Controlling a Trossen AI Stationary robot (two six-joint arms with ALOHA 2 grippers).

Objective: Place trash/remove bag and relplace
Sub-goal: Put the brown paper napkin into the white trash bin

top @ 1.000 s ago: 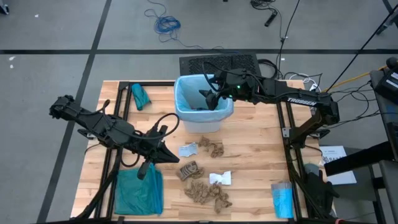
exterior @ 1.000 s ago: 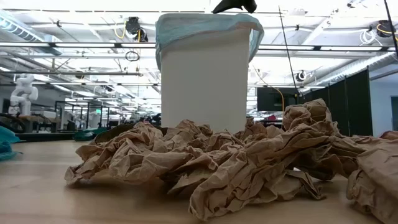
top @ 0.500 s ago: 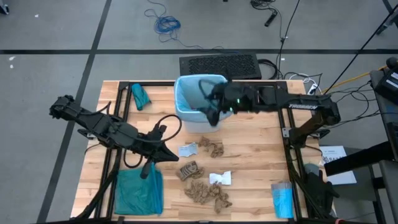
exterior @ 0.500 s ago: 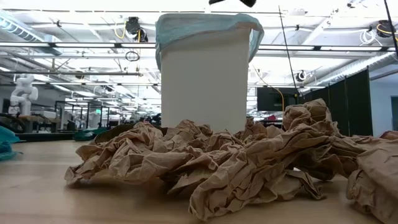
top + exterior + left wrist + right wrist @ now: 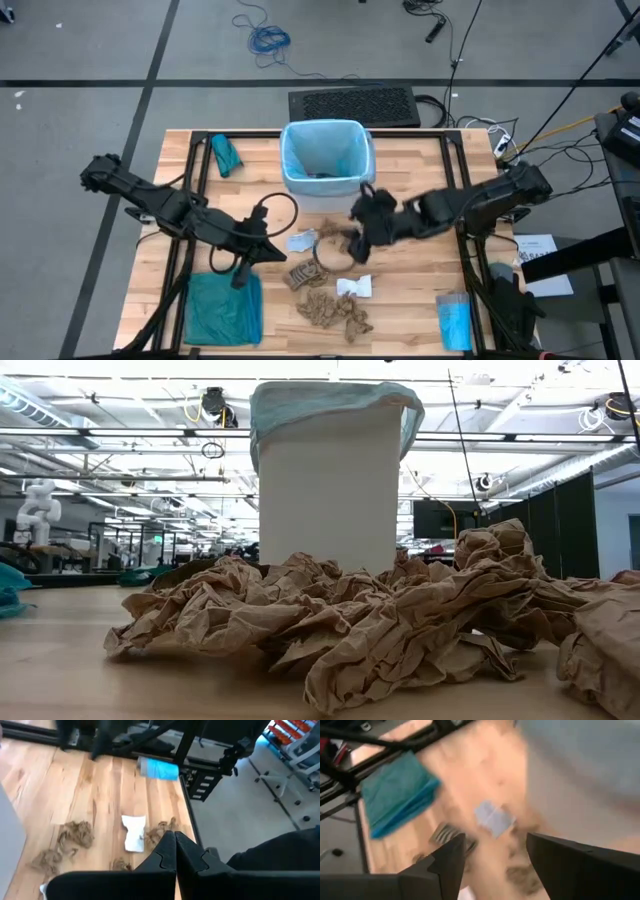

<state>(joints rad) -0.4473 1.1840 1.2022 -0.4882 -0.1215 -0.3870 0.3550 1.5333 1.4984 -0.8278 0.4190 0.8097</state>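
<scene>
Collection of scattered trash seems to be the step in hand: from above, the right gripper point(image 5: 352, 240) is hanging over the brown paper scraps point(image 5: 345, 238) just in front of the white bin point(image 5: 326, 189), which is wearing its pale blue bag point(image 5: 325, 152), while the left gripper point(image 5: 277, 252) is waiting beside a whitish wrapper point(image 5: 303, 241) with fingers pressed together. Next, I judge, the right arm needs to drop onto one scrap and close, keeping clear of the bin wall and the left arm nearby; the table's near half offers open room. From table height, crumpled paper point(image 5: 380, 625) is crowding the foreground, the bin point(image 5: 325, 490) standing behind, no gripper showing. The left wrist view is showing closed fingers point(image 5: 162, 855) above a white wrapper point(image 5: 133, 832). The right wrist view is showing its jaws standing wide, holding nothing.
</scene>
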